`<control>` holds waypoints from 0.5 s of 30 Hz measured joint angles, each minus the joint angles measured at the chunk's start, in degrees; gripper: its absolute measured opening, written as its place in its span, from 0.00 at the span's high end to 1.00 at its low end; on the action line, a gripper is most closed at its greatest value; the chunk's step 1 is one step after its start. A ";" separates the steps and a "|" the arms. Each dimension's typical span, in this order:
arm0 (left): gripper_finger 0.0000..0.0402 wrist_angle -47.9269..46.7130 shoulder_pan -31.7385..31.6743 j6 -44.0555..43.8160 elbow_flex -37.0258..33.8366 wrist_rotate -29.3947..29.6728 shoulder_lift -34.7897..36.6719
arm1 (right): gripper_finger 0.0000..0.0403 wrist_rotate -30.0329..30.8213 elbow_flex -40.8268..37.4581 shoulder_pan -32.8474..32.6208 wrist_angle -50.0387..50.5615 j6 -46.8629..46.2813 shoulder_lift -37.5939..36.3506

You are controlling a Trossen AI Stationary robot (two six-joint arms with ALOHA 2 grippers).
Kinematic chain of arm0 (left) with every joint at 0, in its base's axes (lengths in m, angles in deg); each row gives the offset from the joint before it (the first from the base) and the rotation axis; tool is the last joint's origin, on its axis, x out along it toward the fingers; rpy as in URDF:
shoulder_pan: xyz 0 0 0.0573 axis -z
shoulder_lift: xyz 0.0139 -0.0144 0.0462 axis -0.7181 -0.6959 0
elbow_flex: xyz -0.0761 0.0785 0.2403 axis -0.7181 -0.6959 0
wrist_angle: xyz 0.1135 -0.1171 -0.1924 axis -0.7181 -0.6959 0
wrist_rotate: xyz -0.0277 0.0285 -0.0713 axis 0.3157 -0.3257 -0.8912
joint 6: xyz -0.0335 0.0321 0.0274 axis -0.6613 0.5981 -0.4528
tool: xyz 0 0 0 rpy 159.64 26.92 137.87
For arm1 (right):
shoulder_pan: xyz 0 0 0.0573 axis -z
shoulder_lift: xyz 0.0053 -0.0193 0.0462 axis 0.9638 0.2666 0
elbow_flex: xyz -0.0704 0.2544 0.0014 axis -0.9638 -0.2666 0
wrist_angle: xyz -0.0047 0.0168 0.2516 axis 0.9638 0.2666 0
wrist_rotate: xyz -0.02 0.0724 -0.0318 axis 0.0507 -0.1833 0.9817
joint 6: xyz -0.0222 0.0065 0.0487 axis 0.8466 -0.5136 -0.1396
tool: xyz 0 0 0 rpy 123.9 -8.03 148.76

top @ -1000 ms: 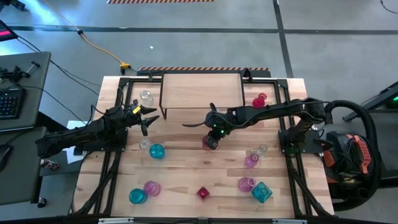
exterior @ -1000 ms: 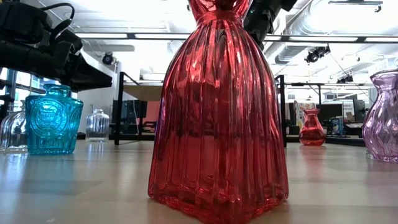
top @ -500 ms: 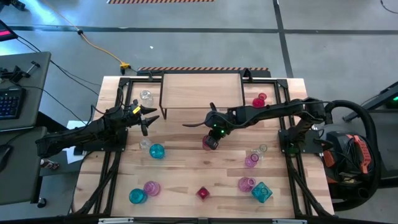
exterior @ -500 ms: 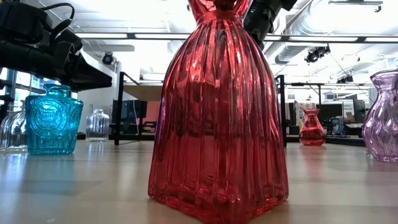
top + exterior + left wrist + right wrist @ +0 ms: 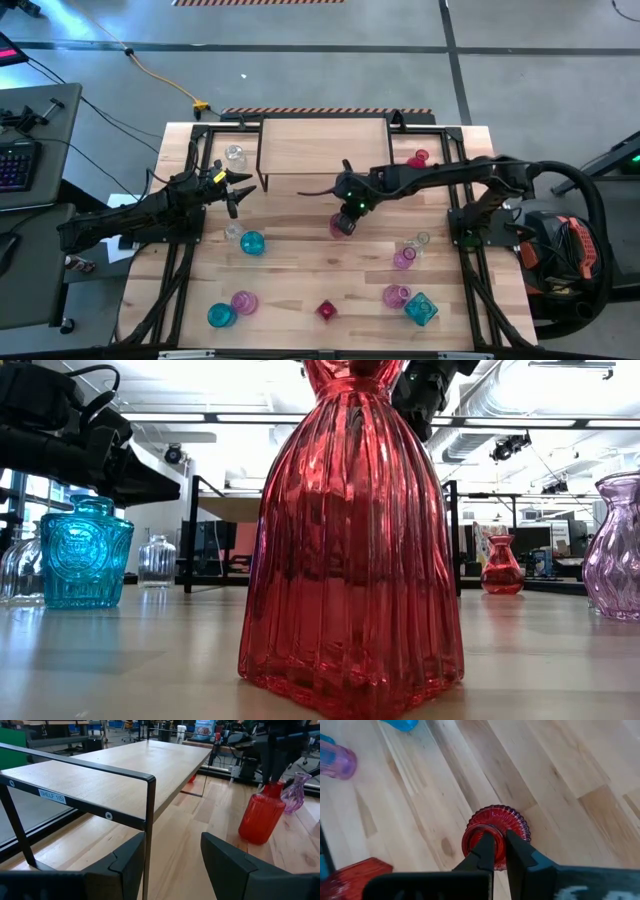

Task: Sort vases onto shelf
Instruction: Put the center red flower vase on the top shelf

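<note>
Before the shelf edge, right claw pinching red vase rim

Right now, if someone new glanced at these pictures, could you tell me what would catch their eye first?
A ribbed red vase at the table's middle, just in front of the shelf, with the right gripper shut on its rim. The shelf top is bare, while coloured vases lie scattered over the slatted table. The left gripper waits open by the shelf's left corner.
</note>
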State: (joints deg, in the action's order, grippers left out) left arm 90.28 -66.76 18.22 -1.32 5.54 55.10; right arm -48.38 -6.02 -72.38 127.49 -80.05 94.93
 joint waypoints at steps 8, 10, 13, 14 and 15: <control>0.55 -0.02 0.00 0.00 -0.02 0.00 -0.02 | 1.00 -1.53 3.79 2.42 6.58 1.09 -2.50; 0.55 0.00 0.00 -0.01 -0.01 -0.02 -0.01 | 1.00 -0.43 6.92 2.97 10.34 1.96 -2.58; 0.55 0.00 0.02 -0.01 -0.01 -0.02 -0.01 | 1.00 -0.22 12.03 4.06 15.74 3.23 -2.60; 0.55 -0.02 0.01 -0.01 -0.02 -0.02 -0.02 | 1.00 0.04 13.68 4.48 17.23 3.37 -2.60; 0.55 -0.02 0.01 -0.01 -0.02 -0.02 -0.02 | 1.00 0.43 15.37 4.92 18.81 3.45 -2.62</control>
State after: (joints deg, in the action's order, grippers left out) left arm 90.26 -66.76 18.21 -1.35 5.52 55.08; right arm -47.95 9.35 -67.47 146.29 -76.60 92.31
